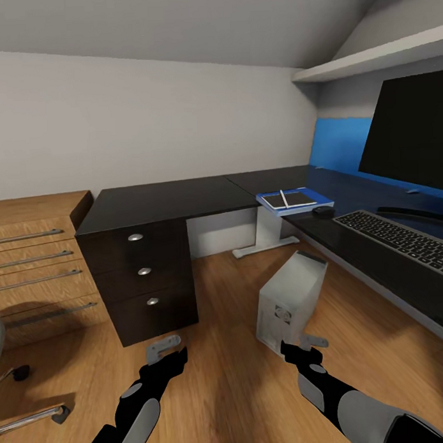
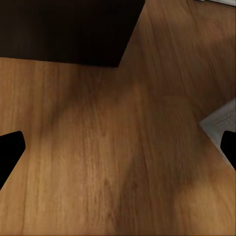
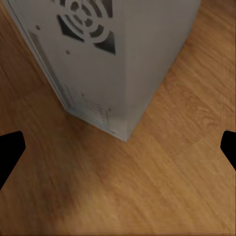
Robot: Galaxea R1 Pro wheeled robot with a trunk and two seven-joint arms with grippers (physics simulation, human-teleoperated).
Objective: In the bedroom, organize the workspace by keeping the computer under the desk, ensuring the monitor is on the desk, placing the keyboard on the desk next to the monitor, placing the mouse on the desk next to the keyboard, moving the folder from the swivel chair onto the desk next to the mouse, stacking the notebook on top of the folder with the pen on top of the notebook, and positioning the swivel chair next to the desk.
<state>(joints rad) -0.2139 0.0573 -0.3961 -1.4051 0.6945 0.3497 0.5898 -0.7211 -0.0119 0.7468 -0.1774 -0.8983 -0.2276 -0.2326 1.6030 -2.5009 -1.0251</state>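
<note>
The glossy black desk (image 1: 163,201) runs in an L. On its right wing the monitor (image 1: 413,132) stands behind the keyboard (image 1: 401,237). The mouse (image 1: 322,210) lies beside the keyboard's far end. Beyond it is the blue folder (image 1: 310,196), with the notebook (image 1: 296,199) on it and the pen (image 1: 284,199) on top. The white-grey computer (image 1: 291,302) stands on the floor at the front edge of that wing. My right gripper (image 1: 313,341) hovers open just before the computer (image 3: 113,59). My left gripper (image 1: 163,348) is open over bare floor. The swivel chair (image 1: 24,413) shows at the lower left edge.
The desk's black drawer unit (image 1: 144,282) with round silver knobs stands ahead of my left gripper. A light-wood dresser (image 1: 38,266) is at the left. A white shelf (image 1: 369,60) hangs above the monitor. Wooden floor (image 1: 227,381) lies between my arms.
</note>
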